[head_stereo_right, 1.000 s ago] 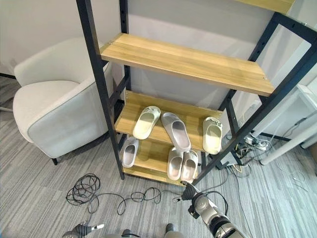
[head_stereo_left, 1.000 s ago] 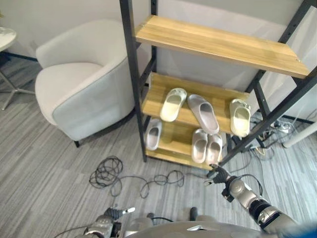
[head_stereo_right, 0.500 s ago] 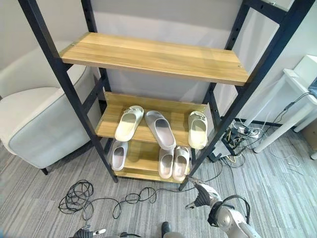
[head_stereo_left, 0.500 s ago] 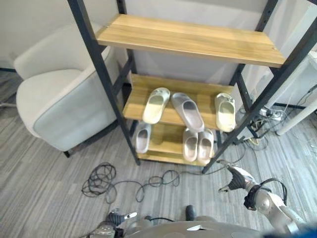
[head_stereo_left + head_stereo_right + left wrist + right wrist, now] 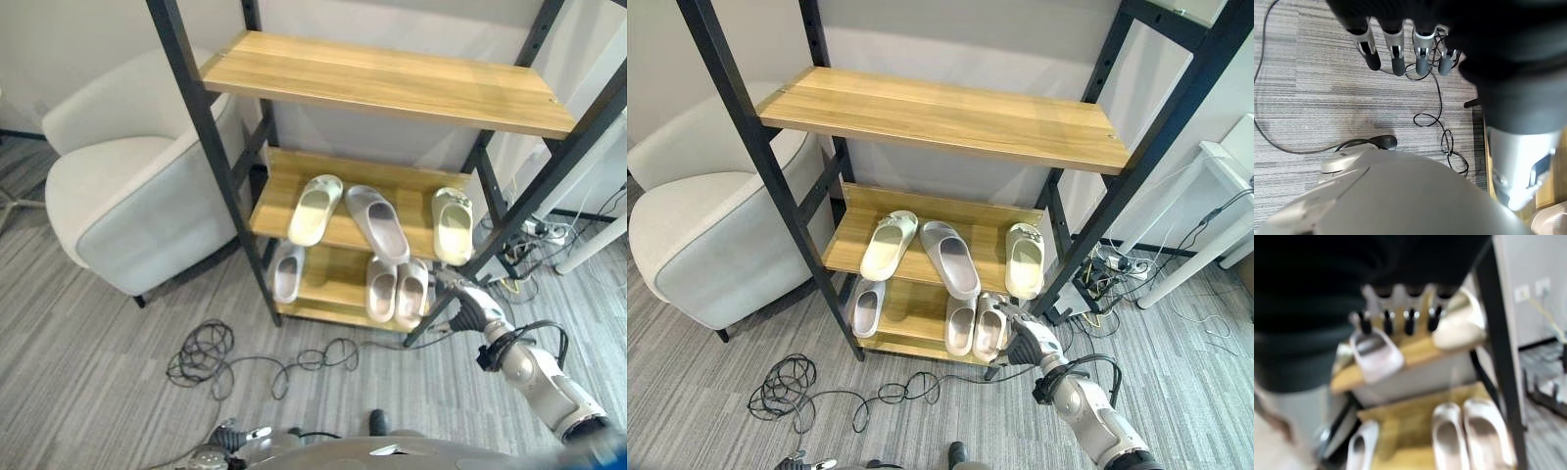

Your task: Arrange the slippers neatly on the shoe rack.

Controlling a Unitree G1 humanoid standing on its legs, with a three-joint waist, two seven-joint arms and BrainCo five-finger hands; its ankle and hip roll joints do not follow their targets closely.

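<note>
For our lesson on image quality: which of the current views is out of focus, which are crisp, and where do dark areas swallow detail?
Right wrist view: blurred throughout, the slippers soft-edged, the dark hand cover lost in black. Left wrist view: the fingers and grey floor are sharp, the cover again featureless black. Both eye views: crisp and evenly lit, the shoe rack clear.

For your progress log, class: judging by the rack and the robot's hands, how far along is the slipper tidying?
Done: all six slippers sit on the shoe rack, and the grey pair on the bottom shelf lies side by side. In hand: nothing; the right hand reaches open toward that pair, and the left hand hangs open over the floor. Left: the grey slipper on the middle shelf lies askew, and the lone slipper sits apart.
</note>
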